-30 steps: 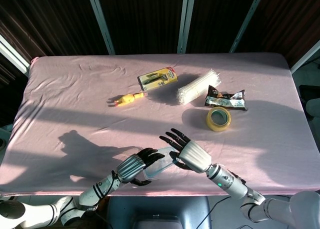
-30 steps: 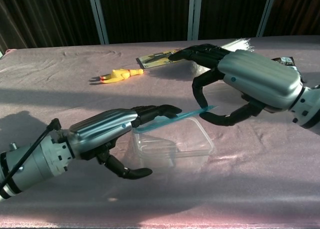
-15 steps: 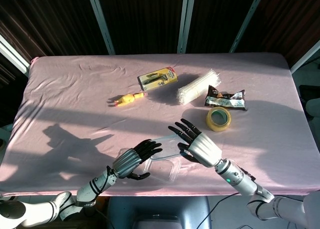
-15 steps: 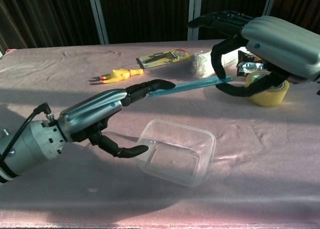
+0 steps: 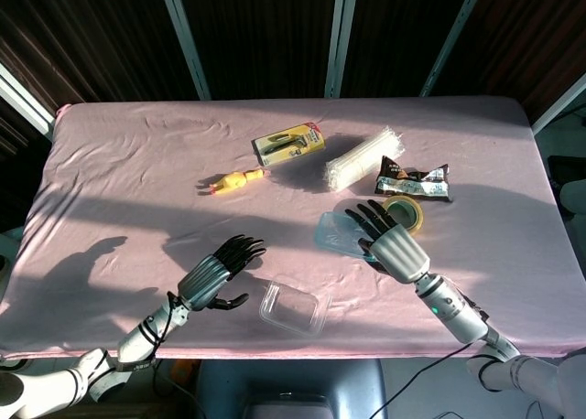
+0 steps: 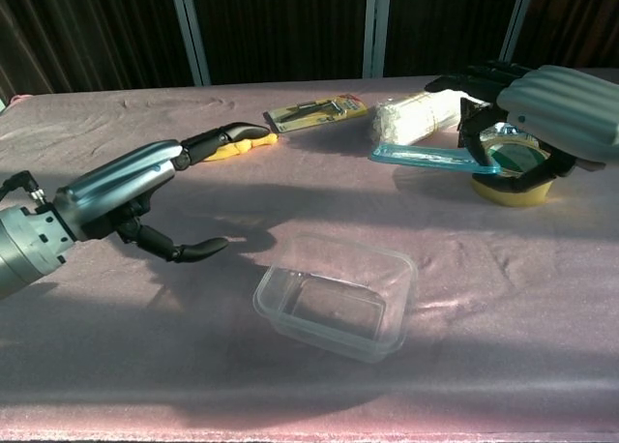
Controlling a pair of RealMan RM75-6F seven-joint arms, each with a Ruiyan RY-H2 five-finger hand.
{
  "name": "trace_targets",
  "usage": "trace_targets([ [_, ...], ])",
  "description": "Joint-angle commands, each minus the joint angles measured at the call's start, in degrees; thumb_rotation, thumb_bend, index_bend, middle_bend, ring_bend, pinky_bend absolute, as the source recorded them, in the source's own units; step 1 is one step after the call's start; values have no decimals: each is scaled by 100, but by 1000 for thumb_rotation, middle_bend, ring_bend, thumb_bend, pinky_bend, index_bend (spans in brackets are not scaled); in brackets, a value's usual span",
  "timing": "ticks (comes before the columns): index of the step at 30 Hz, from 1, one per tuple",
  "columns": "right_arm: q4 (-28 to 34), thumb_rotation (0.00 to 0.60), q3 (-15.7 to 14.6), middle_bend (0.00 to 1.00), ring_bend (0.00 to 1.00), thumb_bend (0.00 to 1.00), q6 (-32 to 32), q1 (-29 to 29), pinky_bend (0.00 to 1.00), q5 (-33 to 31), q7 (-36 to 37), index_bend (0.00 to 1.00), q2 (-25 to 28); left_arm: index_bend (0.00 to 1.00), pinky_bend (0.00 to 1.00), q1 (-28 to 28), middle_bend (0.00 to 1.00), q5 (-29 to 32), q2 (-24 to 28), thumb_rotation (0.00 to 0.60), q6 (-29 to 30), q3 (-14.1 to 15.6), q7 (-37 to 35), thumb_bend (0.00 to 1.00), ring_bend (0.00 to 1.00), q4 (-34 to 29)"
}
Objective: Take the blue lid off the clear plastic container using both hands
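The clear plastic container [image 5: 293,310] [image 6: 336,296] sits lidless on the pink cloth near the table's front edge. The blue lid [image 5: 337,233] [image 6: 428,158] is in the air to its right, gripped at one end by my right hand [image 5: 392,242] [image 6: 542,124]. My left hand [image 5: 216,273] [image 6: 135,196] hovers left of the container with its fingers apart and nothing in it. Neither hand touches the container.
Just behind my right hand lies a roll of yellow tape [image 5: 403,216] [image 6: 515,167]. Further back are a dark snack packet [image 5: 414,181], a white bundle [image 5: 362,159] [image 6: 418,117], a packaged tool [image 5: 288,144] [image 6: 314,111] and a yellow rubber chicken [image 5: 234,181].
My right hand carried the lid to the right, away from the container. My left hand drew back to the left.
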State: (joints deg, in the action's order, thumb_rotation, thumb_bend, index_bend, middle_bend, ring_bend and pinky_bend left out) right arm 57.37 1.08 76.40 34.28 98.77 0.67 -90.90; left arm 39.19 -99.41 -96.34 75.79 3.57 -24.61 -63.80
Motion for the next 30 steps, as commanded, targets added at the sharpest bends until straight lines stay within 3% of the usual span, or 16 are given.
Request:
trace_targets([
  [1,-323,600,-34,185,36,647,-323,59,78,-161,130,577,-309,0,0,-44,0,55,36,600,-30,-7,-33,291,0,52],
  [3,-402,600,-68,185,36,605,-386,75,78,-156,133,483,-391,0,0,-71,0,68,50,600,-25,0,-49,292,0,79],
  [6,-364,600,-137,170,31,457,-501,72,75,-160,21,293,-407,0,0,-115,0,88,85,600,-29,20,-65,292,0,102],
  [11,485,600,-205,29,0,215,-866,-63,2,-431,-589,21,83,0,0,-293,0,71,351,600,69,155,22,292,0,-49],
  [18,2226,600,-488,0,0,134,-628,-583,0,-592,-1267,0,1315,0,0,-811,0,154,1224,600,281,507,518,292,0,-734],
  [23,3361,600,-740,0,0,132,405,-1444,0,-665,-1737,0,2223,0,0,-1330,0,732,2355,600,119,801,1572,321,0,-1963],
  [26,3703,600,-866,0,0,133,1256,-2202,0,-886,-2053,0,2463,0,0,-1899,0,1065,2679,600,709,788,2105,334,0,-2400],
  [30,3636,600,-975,0,0,133,1714,-2862,0,-1223,-1872,0,2439,0,0,-2608,0,1157,2635,600,1541,765,2275,351,0,-2320],
])
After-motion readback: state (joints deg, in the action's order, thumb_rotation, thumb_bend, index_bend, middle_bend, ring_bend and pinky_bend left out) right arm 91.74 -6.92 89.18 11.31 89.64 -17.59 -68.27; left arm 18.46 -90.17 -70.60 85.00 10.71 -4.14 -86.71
